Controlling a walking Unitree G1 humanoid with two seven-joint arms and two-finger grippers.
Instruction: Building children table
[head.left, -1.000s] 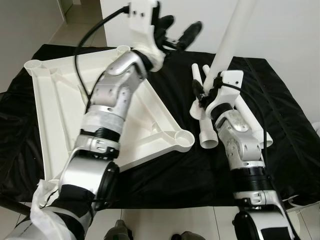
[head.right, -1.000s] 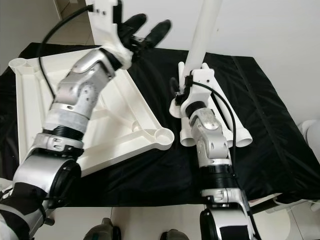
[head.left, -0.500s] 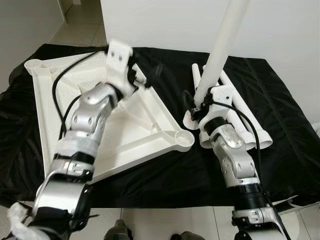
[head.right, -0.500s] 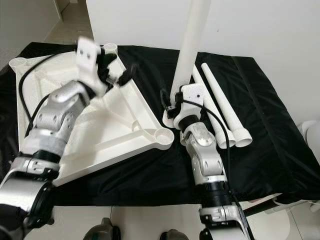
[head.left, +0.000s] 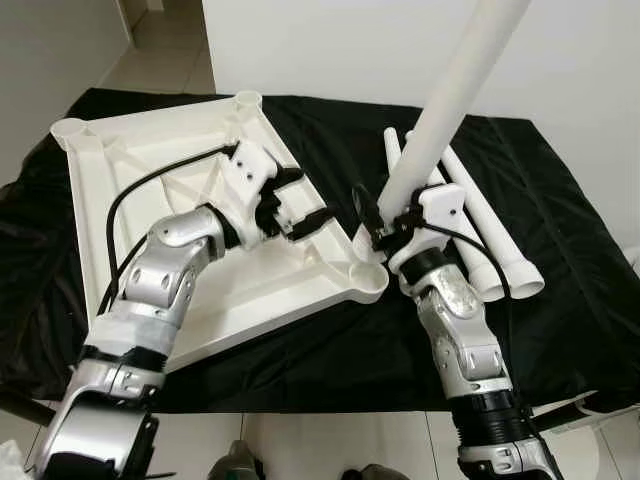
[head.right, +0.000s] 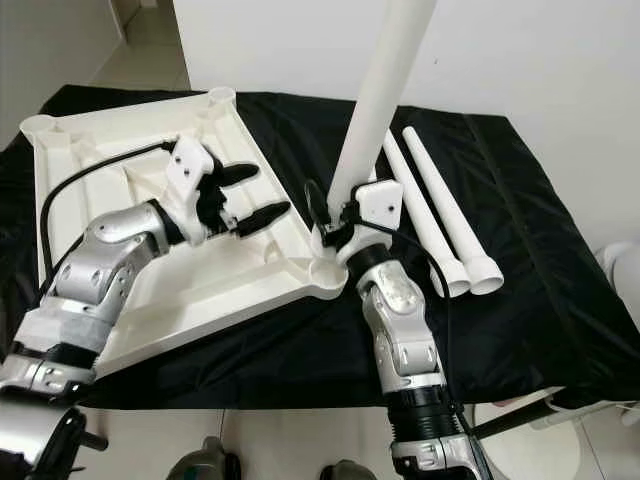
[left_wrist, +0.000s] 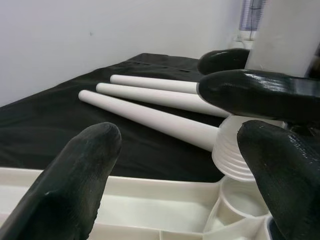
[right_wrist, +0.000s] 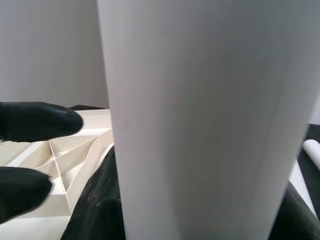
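A white table top (head.left: 120, 200) lies upside down on the black cloth. My right gripper (head.left: 385, 225) is shut on a white table leg (head.left: 450, 110), held nearly upright and leaning slightly right. The leg's ribbed base (left_wrist: 235, 160) hovers right over the near right corner socket (head.left: 368, 278); I cannot tell if they touch. My left gripper (head.left: 305, 200) is open and empty, low over the table top's right rim, a little left of that socket. The right wrist view shows the leg (right_wrist: 200, 120) close up, with the left gripper's fingers (right_wrist: 35, 120) beyond it.
More white legs (head.right: 440, 190) lie side by side on the cloth to the right of the held one, wide ends toward me. A white wall stands behind the table. The cloth's front edge (head.left: 330, 395) drops to a tiled floor.
My left arm has come down from high above the far side to just over the table top's right rim. My right gripper carried the leg left, from the loose legs to the corner socket.
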